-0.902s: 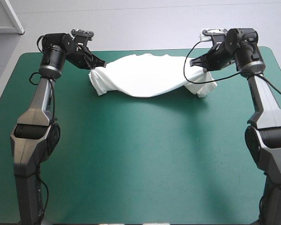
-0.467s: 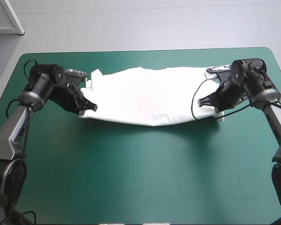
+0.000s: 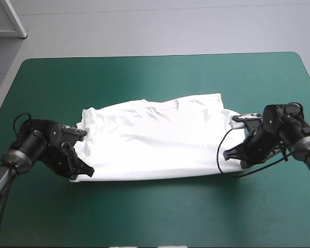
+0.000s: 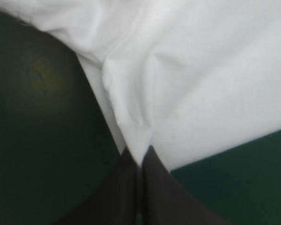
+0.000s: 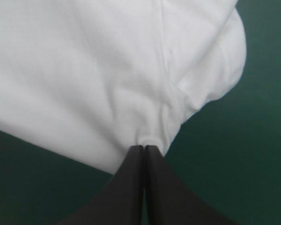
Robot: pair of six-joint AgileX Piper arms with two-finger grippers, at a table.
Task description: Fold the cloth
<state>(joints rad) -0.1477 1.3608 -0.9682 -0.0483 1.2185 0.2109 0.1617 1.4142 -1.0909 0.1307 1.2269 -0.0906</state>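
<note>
T-shirt (image 3: 155, 137) corners pinched — left fingers (image 4: 122, 192), right fingers (image 5: 129, 187)

The white T-shirt (image 3: 155, 139) lies spread nearly flat across the middle of the teal-green cover (image 3: 160, 217) — collar toward the table's far edge, hem toward the near one, with light wrinkles across the chest. The left gripper (image 3: 86, 172) sits low at the shirt's near left corner, its black tips touching the cloth there. The right gripper (image 3: 229, 154) sits just as low at the near right corner — tips against the hem's end.
</note>
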